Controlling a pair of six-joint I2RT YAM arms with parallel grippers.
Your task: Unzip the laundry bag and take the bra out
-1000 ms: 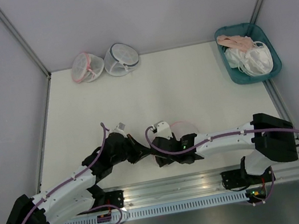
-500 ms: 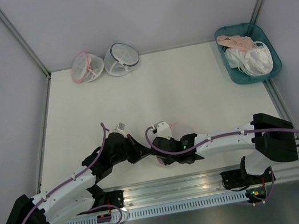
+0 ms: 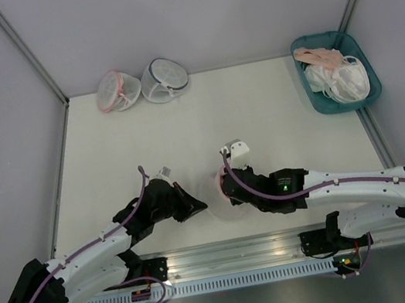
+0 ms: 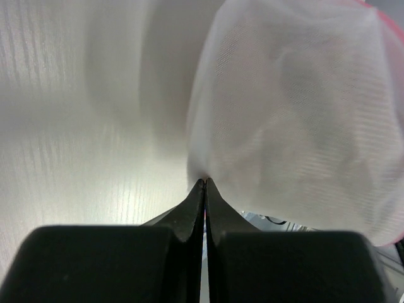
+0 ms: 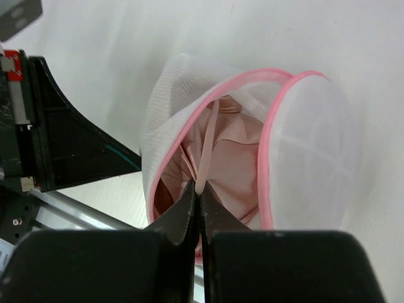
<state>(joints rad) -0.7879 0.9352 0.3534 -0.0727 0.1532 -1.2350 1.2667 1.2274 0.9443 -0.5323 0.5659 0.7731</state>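
From the right wrist most of the bra (image 5: 230,151) is concealed inside the bag (image 5: 309,145), and the bag's near rim is masked by the right gripper (image 5: 197,189); the left gripper (image 4: 203,183) is cut off there by the left edge. From the left wrist the mesh is blurred by closeness and cropped at top and right — nothing inside can be made out. Overhead, the bag is partly covered by the right wrist — and the heap in the tray (image 3: 318,39) is too small to be sorted out.
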